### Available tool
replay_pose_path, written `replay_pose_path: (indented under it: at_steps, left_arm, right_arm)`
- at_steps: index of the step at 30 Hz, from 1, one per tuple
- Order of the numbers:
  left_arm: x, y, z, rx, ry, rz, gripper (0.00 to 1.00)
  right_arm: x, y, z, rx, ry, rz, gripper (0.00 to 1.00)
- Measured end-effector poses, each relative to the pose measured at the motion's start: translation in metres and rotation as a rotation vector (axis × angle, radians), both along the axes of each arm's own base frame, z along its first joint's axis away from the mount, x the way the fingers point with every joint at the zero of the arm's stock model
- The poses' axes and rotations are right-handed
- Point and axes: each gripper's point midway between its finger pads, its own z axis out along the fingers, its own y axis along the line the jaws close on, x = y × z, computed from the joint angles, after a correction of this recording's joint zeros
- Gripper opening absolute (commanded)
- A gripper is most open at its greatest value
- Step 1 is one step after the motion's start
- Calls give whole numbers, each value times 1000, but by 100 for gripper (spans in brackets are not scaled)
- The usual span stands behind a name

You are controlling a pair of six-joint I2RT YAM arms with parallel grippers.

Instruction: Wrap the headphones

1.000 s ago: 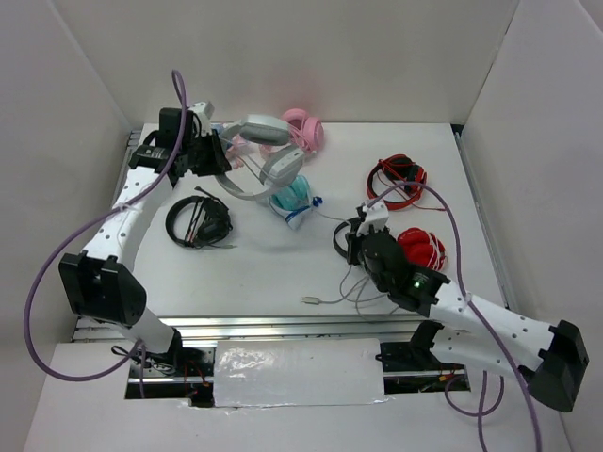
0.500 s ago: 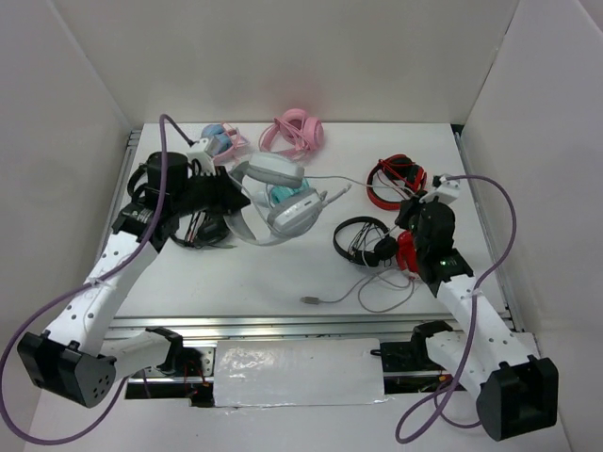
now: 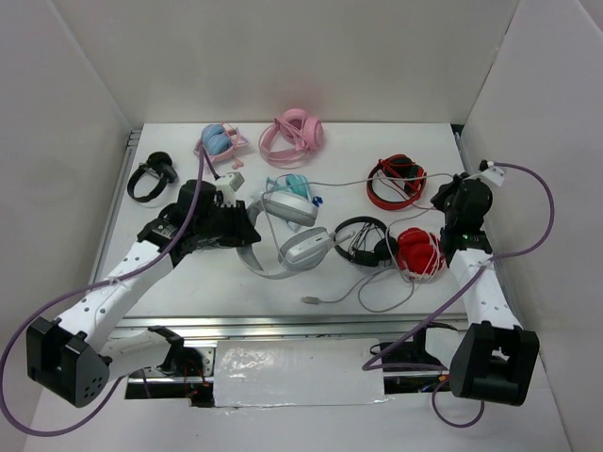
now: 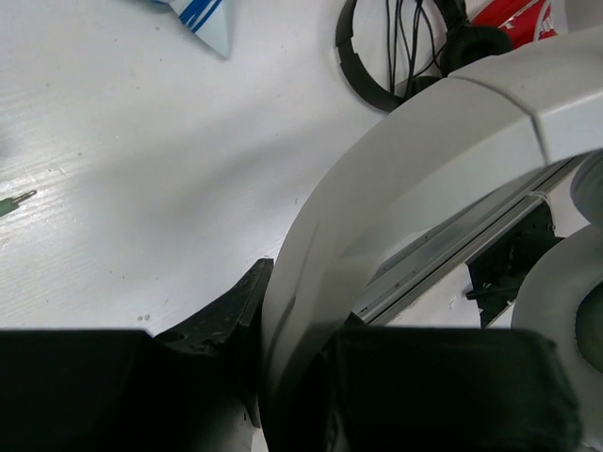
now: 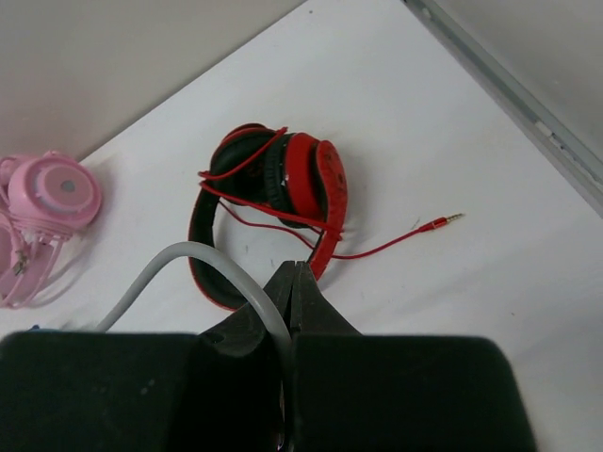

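Observation:
The large light-grey headphones [image 3: 294, 231] are held well above the table's middle, ear cups to the right, the wide band [image 4: 424, 160] curving to the left. My left gripper [image 3: 237, 226] is shut on that band; in the left wrist view its fingers [image 4: 226, 311] clamp the band from both sides. My right gripper [image 3: 460, 195] is at the far right, near the red-and-black headphones. In the right wrist view it [image 5: 298, 270] is shut on the thin pale-grey cable [image 5: 179, 254], which arcs away to the left.
Other headphones lie around: a small black pair [image 3: 151, 176] far left, blue-pink [image 3: 219, 141] and pink [image 3: 294, 130] pairs at the back, a teal pair [image 3: 287, 185], red-black [image 3: 396, 181], black on-ear [image 3: 363, 240] and red [image 3: 419, 252] pairs. A loose plug [image 3: 308, 300] lies near the front edge.
My left gripper has carried the grey headphones from the back left toward the middle front. My right gripper has swung right and back, drawing the cable out.

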Motion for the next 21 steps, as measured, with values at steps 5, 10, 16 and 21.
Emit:
replay_pose_path:
  at_steps: [5,10,16,21]
  left_arm:
    - [-6,-1,15,-11,-53,-5,0]
    - [1,5,38,-3,-78,43,0]
    - [60,39,126,-59,-219,219,0]
    - [104,80,180,-64,-303,390,0]
  right_arm:
    - [0,-13,-10,15,26,-31,0]
    - [3,1,-19,27,52,23,0]
    - [3,65,-30,12,77,191,0]
    - [-22,108,-70,8,157,316,0]
